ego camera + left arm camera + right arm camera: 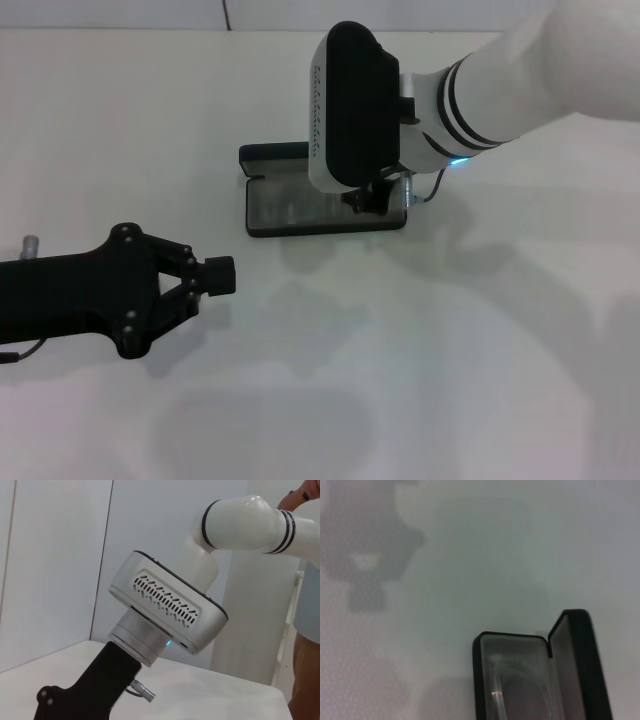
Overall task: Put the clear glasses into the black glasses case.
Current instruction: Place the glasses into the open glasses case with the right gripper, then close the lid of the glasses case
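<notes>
Apparently the clear glasses (512, 672) already lie in the open black glasses case (262, 215). Right claw (368, 198) above it, fingers indistinguishable, could drag them out; left claw (215, 276), pressed together, idles nearby.

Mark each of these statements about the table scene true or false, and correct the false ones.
1. The black glasses case lies open on the table. True.
2. The left pincer is over the case. False: it hovers nearer the robot, apart from the case.
3. The right pincer is down at the open case. True.
4. The case lid is shut. False: the right wrist view shows the lid raised beside the tray.
5. The clear glasses lie on the table outside the case. False: faint clear shapes show inside the tray.
</notes>
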### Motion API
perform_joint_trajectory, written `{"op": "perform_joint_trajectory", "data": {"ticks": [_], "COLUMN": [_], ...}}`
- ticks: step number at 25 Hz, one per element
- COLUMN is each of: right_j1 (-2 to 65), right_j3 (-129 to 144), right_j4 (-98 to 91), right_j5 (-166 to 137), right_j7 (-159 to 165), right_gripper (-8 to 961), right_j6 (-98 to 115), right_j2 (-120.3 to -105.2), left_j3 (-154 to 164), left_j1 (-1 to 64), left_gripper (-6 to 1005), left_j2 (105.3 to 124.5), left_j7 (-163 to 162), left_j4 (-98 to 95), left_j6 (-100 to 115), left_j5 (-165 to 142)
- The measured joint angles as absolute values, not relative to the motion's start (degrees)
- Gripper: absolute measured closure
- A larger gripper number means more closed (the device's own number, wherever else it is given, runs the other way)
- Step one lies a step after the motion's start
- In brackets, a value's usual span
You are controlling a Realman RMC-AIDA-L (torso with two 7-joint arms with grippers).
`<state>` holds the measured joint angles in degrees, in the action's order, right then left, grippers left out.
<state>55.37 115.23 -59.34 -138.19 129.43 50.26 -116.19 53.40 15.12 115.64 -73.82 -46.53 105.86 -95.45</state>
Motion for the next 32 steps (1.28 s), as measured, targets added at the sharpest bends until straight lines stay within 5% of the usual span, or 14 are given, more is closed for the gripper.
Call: {"op": "perform_joint_trajectory", "data": {"ticks": [14, 32], "right_j1": [52.5, 27.8], "right_j3": [113.9, 81.6], "right_j4": [-63.8, -68.3], "right_j5": [-137.3, -94.2], "right_j7": [129.1, 100.0], "right_gripper": [800, 804], "right_j6": [50.3, 61.7], "right_j2": [-116.19, -115.77], "left_j3": [49.0, 40.6], "left_j1": [14.4, 20.5], "left_gripper": [954, 954], "left_j2": [116.04, 118.91], "left_j7": [-73.8, -73.9], "left_j4": [-46.6, -44.7], "left_j6": [106.0, 104.7], "left_j5": [-95.2, -91.3]}}
